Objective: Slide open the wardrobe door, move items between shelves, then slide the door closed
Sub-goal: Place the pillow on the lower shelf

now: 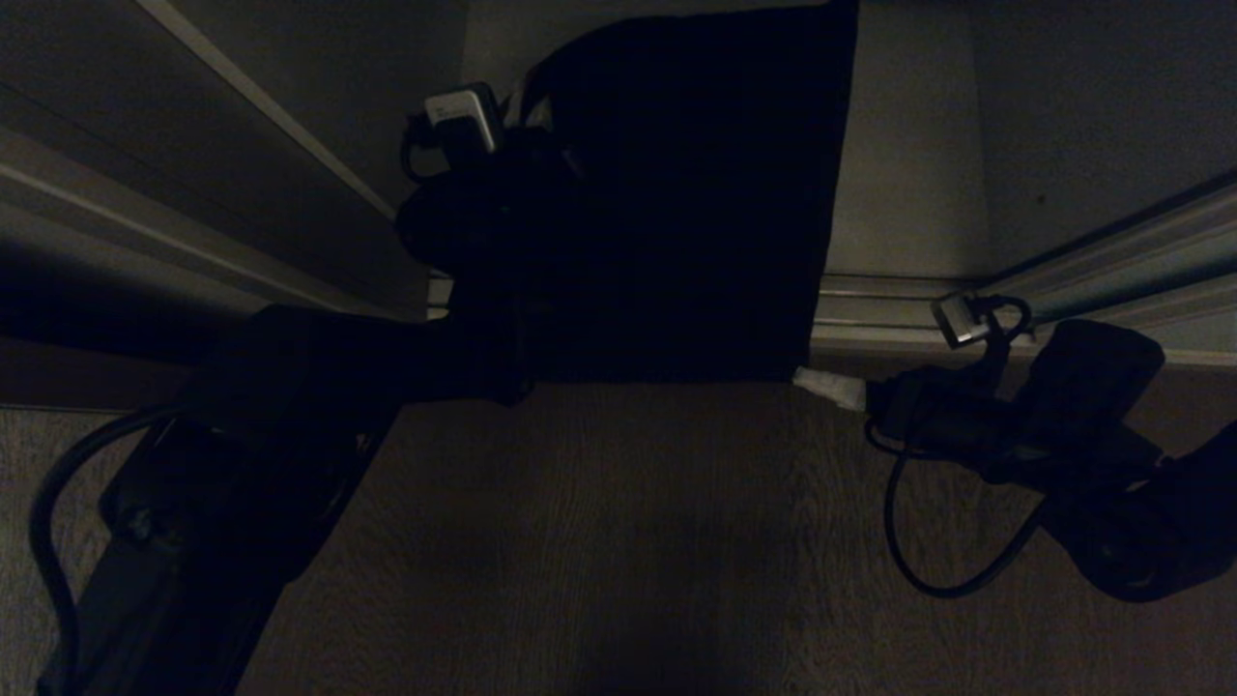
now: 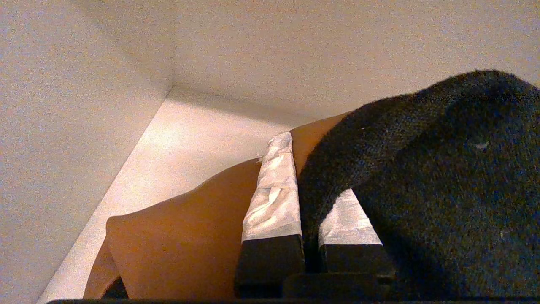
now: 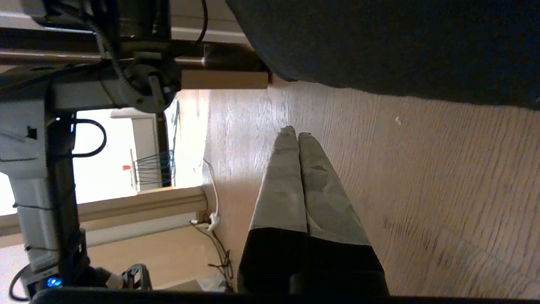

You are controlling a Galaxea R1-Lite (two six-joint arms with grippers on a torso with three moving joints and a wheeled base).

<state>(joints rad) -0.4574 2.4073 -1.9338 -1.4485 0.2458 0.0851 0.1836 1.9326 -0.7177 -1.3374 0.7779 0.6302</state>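
Nearest the camera was wood-grain floor (image 1: 618, 541), with both arms reaching out over it toward the wardrobe.

Right gripper (image 1: 828, 385) sat outside the wardrobe, low by the bottom track (image 1: 870, 314), jaws pressed fully together and holding nothing. Its tip was just beside the hanging corner of the black garment (image 1: 676, 193); can't tell if touching. My read: it was idle, or there to steady the cloth, not to carry it.

Left gripper (image 2: 310, 190) was clamped almost closed on a fold of the black garment, which draped in a sheet from the grip in the head view. Pinching one fold explains the hang.

Farther in, the left wrist view showed a rust-brown garment (image 2: 190, 228) lying on an off-white shelf (image 2: 185, 139) in the corner against the off-white walls (image 2: 63, 126). The black one sat over it, likely mid-transfer.

The sliding door isn't identifiable here, though the compartment was open.
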